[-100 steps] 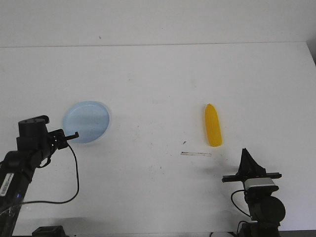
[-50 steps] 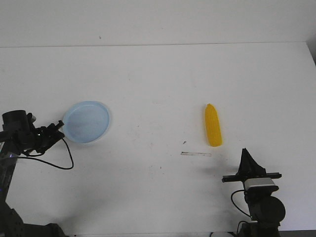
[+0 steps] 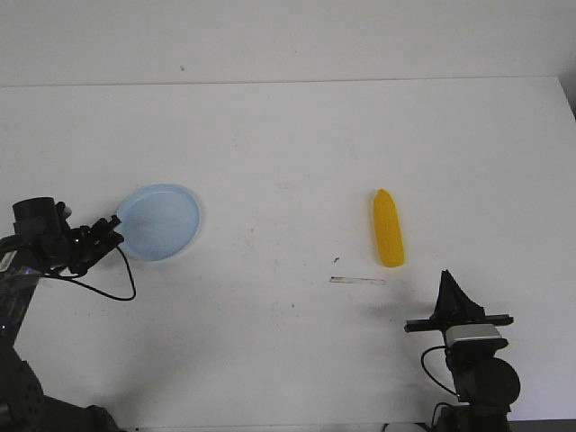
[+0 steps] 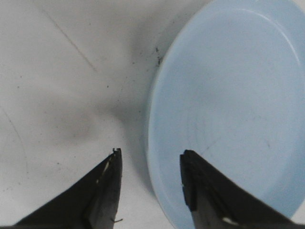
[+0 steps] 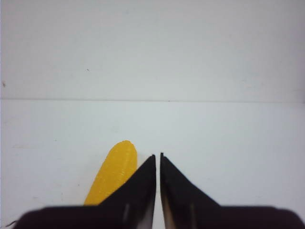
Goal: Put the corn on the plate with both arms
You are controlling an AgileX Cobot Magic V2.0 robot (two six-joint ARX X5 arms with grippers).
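The pale blue plate [image 3: 162,220] lies on the white table at the left. My left gripper [image 3: 112,228] is low at the plate's near-left edge. In the left wrist view it [image 4: 151,153] is open, and its jaws straddle the rim of the plate [image 4: 228,95], one finger over the table and one over the plate. The yellow corn [image 3: 388,229] lies on the table at the right, tapered end pointing away. My right gripper [image 3: 447,281] is shut and empty, a short way nearer than the corn and to its right. The right wrist view shows the corn [image 5: 116,169] beside the shut gripper [image 5: 158,155].
A thin pale strip [image 3: 357,281] lies on the table just near-left of the corn. A black cable [image 3: 129,281] loops from the left arm over the table. The table's far edge [image 3: 288,83] runs across the back.
My left arm has swung down and to the left, then edged toward the plate's rim. The plate, the corn and my right arm have not moved.
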